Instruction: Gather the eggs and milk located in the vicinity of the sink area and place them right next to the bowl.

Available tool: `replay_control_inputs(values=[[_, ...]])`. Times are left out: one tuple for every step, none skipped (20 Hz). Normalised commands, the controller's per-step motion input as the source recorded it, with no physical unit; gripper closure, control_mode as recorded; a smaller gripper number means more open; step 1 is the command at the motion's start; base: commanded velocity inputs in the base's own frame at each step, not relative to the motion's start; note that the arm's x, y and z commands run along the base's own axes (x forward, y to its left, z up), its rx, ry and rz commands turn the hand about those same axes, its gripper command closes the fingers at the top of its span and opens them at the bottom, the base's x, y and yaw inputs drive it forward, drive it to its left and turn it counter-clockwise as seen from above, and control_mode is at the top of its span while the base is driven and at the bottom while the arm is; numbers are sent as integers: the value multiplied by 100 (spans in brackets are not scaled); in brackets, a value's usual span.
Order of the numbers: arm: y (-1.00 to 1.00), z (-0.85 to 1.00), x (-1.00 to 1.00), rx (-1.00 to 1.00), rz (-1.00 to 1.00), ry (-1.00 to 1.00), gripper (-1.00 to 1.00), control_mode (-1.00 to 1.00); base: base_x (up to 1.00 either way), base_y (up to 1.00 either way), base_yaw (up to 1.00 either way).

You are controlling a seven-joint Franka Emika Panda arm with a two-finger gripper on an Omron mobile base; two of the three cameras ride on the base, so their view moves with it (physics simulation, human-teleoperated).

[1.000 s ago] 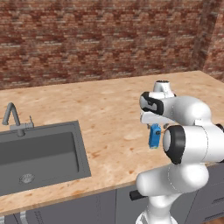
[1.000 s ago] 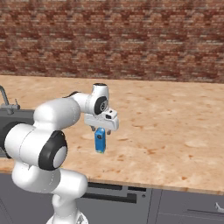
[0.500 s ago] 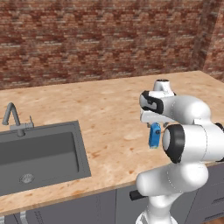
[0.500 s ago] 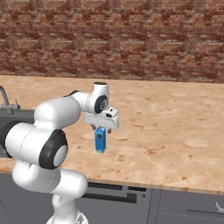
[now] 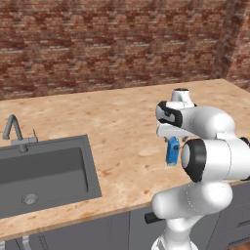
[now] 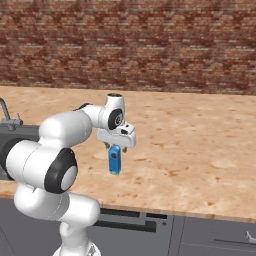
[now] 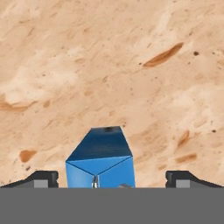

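The milk carton stands upright on the worktop, near its front edge and well apart from the sink, which is far to the left. The gripper hangs directly above the carton, pointing down. In the hand view the jaws stand wide, one fingertip on each side of the carton top, and there is a clear gap to the blue walls. A brick wall runs behind the worktop.
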Motion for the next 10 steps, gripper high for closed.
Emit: replay_control_inputs(values=[[0,0,-4,0,0,0,100,-100,0,0,0],[0,0,-4,0,0,0,100,-100,0,0,0],[0,0,-4,0,0,0,100,-100,0,0,0],[0,0,-4,0,0,0,100,-100,0,0,0],[0,0,-4,0,0,0,100,-100,0,0,0],[0,0,-6,0,0,0,100,-100,0,0,0],[0,0,-6,0,0,0,100,-100,0,0,0],[0,0,-9,0,0,0,100,-100,0,0,0],[0,0,-9,0,0,0,100,-100,0,0,0],[0,0,-5,0,0,0,100,-100,0,0,0]])
